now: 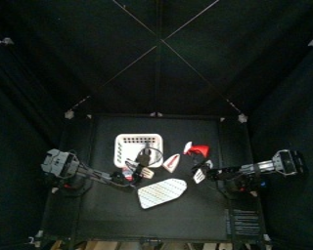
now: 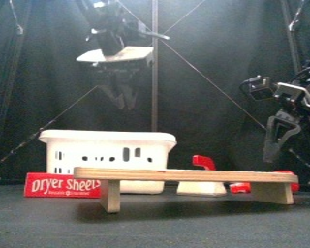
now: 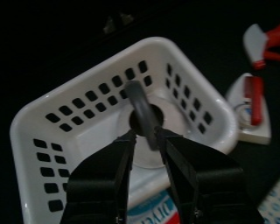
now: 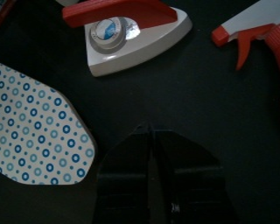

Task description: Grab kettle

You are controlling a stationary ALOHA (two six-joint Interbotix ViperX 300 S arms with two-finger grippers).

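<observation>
Below my left gripper's (image 3: 146, 131) jaws shows the kettle's dark curved handle (image 3: 136, 94), with a pale round body (image 3: 161, 115) under it, inside the white slotted basket (image 3: 73, 114). The jaws stand apart above the handle, and do not touch it. From the front, the left gripper (image 2: 123, 97) hangs above the basket (image 2: 100, 155), whose wall hides the kettle. My right gripper (image 4: 150, 131) is shut and holds nothing, low over the table at the right.
A red and white iron (image 4: 125, 31), a red spray bottle (image 4: 259, 39) and a dotted ironing board (image 4: 31, 122) lie near the right gripper. A red dryer-sheets box (image 2: 63, 184) stands in front of the basket.
</observation>
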